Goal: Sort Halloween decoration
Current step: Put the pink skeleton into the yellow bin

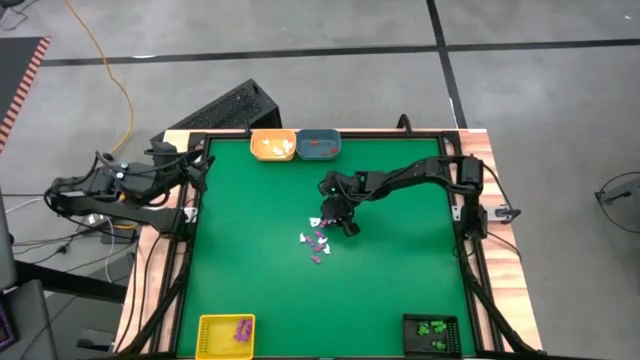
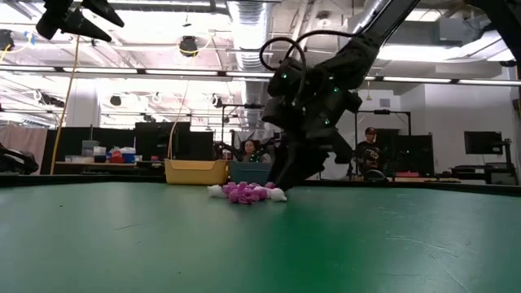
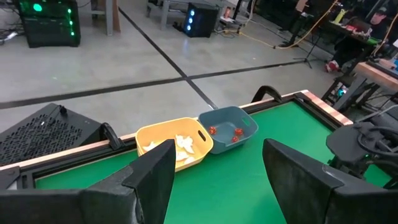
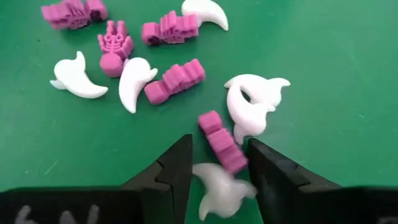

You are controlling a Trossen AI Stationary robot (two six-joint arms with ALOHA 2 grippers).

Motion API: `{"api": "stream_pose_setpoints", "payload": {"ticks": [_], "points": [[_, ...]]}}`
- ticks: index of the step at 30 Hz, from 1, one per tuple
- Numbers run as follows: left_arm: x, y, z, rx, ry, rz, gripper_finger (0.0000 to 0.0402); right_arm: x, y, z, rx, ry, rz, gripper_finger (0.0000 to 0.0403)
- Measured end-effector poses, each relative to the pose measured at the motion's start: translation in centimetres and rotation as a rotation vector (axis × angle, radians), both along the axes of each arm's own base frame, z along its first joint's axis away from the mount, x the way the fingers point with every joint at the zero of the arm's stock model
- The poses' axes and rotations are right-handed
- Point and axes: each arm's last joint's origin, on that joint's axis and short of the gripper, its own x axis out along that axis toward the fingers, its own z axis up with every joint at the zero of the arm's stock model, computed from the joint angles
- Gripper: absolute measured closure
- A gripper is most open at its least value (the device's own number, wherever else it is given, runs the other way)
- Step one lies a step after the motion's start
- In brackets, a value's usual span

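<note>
White and purple Halloween trinkets [image 4: 174, 81] lie loosely clustered mid-table; others sit sorted by colour in corner and far-edge trays.

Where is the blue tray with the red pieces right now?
In the high view the blue tray sits at the table's far edge, near the middle, touching the orange tray on that tray's right-arm side.

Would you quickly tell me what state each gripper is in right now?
Left gripper: open, empty, parked at the table's left edge.
Right gripper: open, down over the pile, a purple trinket and a white trinket between its fingers, not gripped.
</note>
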Motion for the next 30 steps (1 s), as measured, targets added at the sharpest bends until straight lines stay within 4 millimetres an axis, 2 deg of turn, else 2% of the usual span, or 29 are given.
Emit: {"api": "stream_pose_setpoints", "payload": {"ticks": [13,25,30], "points": [[0.0,0.0,0.01,-0.001,-0.001,0.0,0.017,-0.02,-0.02,-0.32,0.025,0.027,-0.037,0.0264],[0.01,0.0,0.0,0.006,0.007,-0.002,0.017,-0.06,-0.09,-0.39,0.021,0.043,-0.072,0.0347],[0.01,0.0,0.01,0.005,0.006,-0.003,0.017,-0.15,-0.09,-0.2,0.071,0.062,-0.133,0.0375]]}}
